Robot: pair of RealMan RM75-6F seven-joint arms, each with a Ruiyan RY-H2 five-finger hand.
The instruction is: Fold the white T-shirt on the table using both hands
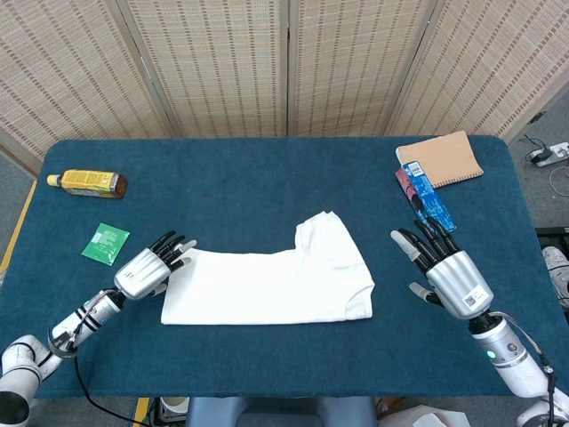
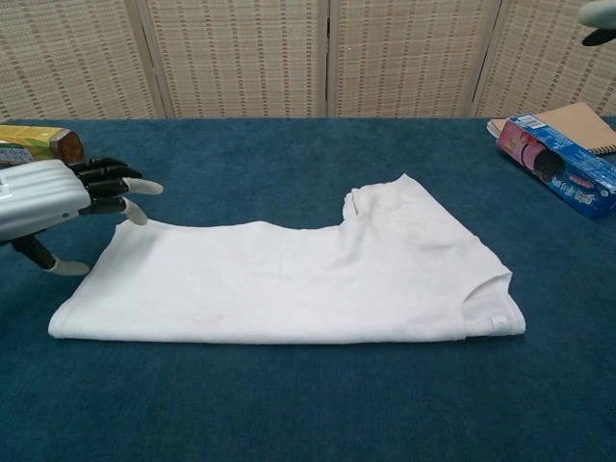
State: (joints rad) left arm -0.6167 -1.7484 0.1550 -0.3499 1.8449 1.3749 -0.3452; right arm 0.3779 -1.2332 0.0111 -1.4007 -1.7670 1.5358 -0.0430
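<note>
The white T-shirt [image 1: 271, 285] [image 2: 289, 279] lies folded lengthwise on the blue table [image 1: 267, 187], its collar end bulging toward the far side at the right. My left hand [image 1: 149, 267] [image 2: 58, 202] hovers at the shirt's left edge, fingers spread and holding nothing. Off to the shirt's right, well apart from it, my right hand [image 1: 447, 271] is open with fingers spread. In the chest view only a fingertip [image 2: 599, 14] of the right hand shows at the top right corner.
A yellow bottle [image 1: 87, 184] [image 2: 34, 142] lies at the far left and a green packet [image 1: 106, 243] sits near the left hand. At the far right a blue box [image 1: 428, 197] [image 2: 558, 178] lies beside a brown notebook [image 1: 440, 158].
</note>
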